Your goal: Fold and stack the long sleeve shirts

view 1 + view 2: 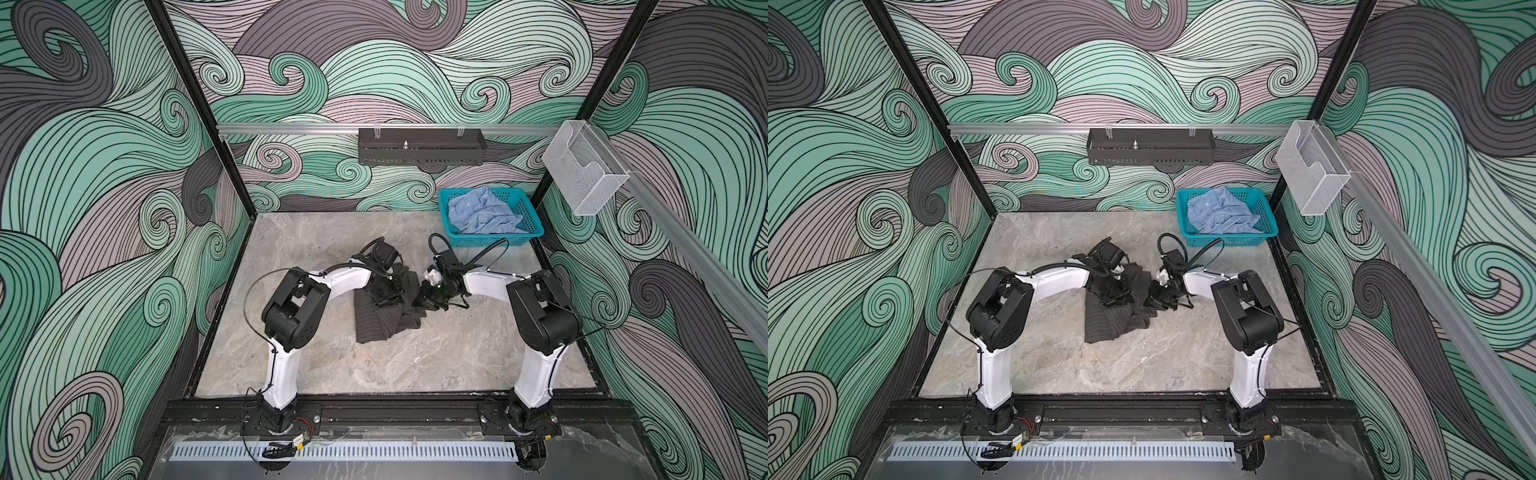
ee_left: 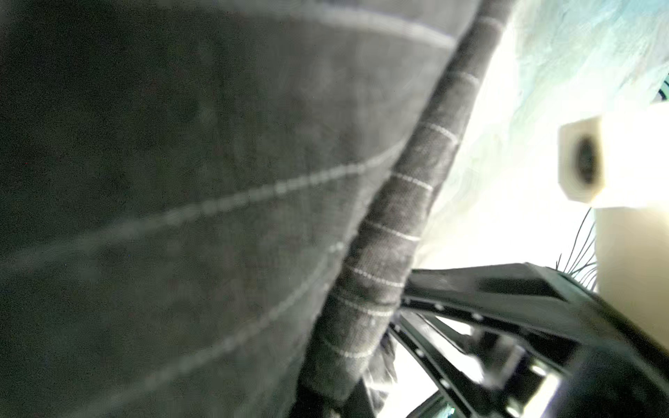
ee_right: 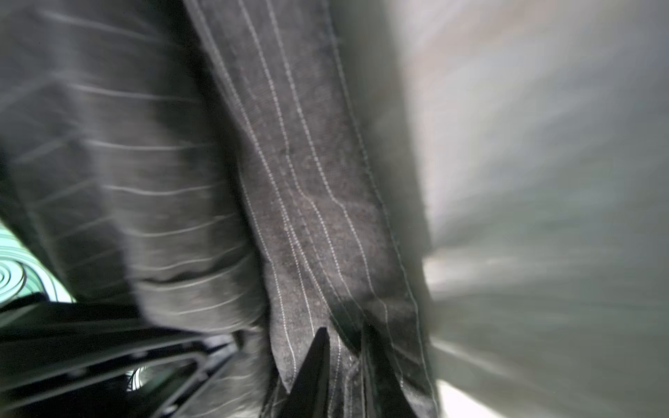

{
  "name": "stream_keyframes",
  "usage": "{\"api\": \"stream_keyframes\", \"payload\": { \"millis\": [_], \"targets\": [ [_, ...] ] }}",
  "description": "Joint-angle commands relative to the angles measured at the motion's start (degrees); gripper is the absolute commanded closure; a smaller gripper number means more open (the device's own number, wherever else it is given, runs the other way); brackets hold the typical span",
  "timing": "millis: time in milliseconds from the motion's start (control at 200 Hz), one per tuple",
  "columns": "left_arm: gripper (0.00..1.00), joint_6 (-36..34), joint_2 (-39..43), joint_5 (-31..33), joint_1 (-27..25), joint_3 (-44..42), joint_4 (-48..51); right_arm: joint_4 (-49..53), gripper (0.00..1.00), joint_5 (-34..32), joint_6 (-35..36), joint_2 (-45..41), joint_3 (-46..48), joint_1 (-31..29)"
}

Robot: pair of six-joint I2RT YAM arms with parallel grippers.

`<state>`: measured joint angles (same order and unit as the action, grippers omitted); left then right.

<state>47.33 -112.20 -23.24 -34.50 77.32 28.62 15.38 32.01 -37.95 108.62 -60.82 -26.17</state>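
Left tool [image 1: 389,293] clenched on grey shirt [image 1: 380,320]; right tool [image 1: 429,297] pinches its hem nearby, likely to pull cloth flat on counter [image 1: 415,365] for folding. Blue shirt [image 1: 478,216] in basket [image 1: 498,240].

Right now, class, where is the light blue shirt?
In both top views the light blue shirt lies crumpled in the teal basket at the far right corner of the table, apart from the dark striped shirt.

pinstriped grey shirt [image 2: 163,188]: close, blurred, fills most | hem [image 2: 391,224]: diagonal | white block [image 2: 615,155]: beside
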Motion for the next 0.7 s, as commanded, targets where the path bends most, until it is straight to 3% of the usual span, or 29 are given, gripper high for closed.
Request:
{"api": "stream_keyframes", "payload": {
  "millis": [0,180,276,691],
  "targets": [
    [1.00,-3.9,5.5,-0.5,1.5,-1.8,2.3,-6.9,0.79,0.0,-6.2,-2.6,1.9,-2.6],
    [1.00,-4.5,6.4,-0.7,1.9,-3.1,2.8,-1.4,0.60,-4.0,-2.5,-8.3,-0.1,-1.2],
    [1.00,-4.1,6.3,-0.9,1.9,-3.2,2.4,2.5,0.58,-5.5,0.5,-8.9,-2.1,0.5],
    [1.00,3.8,7.7,1.7,0.6,-2.0,-0.9,3.6,0.71,0.5,4.4,1.9,-4.3,2.7]
  ]
}}
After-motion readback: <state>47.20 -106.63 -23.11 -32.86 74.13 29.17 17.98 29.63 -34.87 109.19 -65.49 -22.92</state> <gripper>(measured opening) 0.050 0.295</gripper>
